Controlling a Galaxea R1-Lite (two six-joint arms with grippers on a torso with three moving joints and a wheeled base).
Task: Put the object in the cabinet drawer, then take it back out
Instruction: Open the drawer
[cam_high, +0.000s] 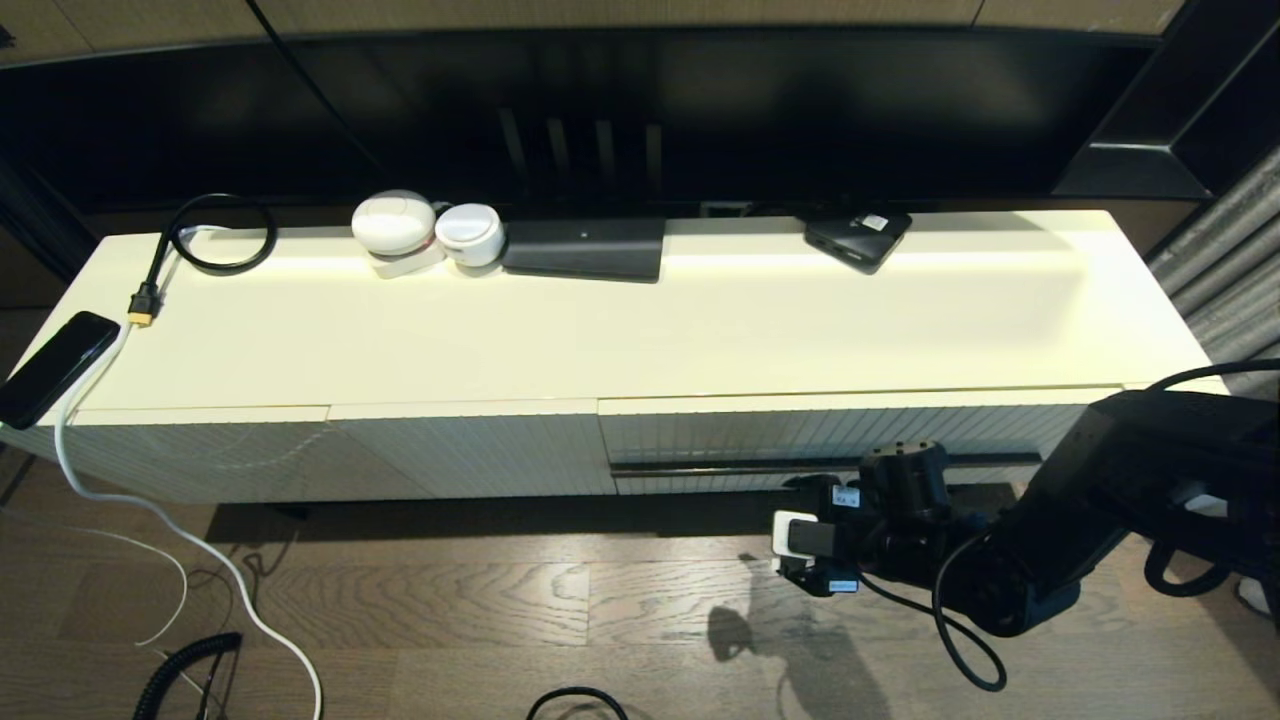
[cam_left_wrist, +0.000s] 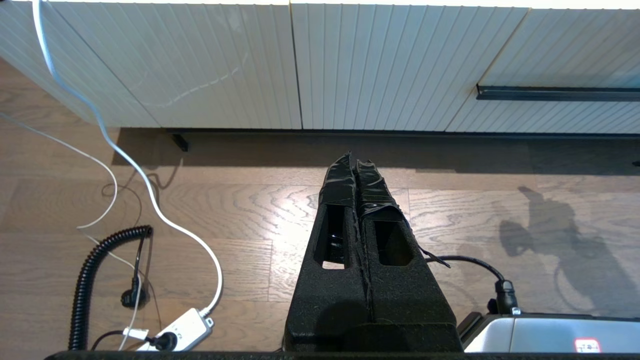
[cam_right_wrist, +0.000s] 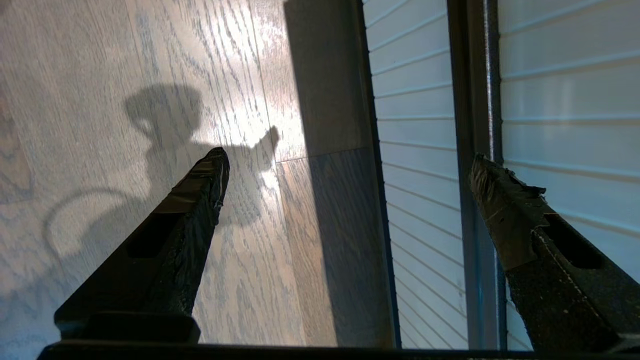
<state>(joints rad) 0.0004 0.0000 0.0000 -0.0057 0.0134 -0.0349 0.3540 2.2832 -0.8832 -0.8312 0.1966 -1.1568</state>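
Two grippers are showing, and I'm working with the right gripper (cam_right_wrist: 350, 165), its fingers spread wide beside the drawer (cam_high: 830, 435), which is sitting shut. One finger (cam_right_wrist: 505, 200) is overlapping the handle (cam_right_wrist: 472, 100), possibly touching. That bar is running along the drawer front, crosswise to the fingers. My left gripper (cam_left_wrist: 356, 172) is idling pinched shut, well away from the handle.

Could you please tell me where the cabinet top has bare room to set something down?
The cabinet top is bare across its middle and front, from the phone on the left to the right end. The back edge is crowded: coiled cable, white gadgets, black boxes.
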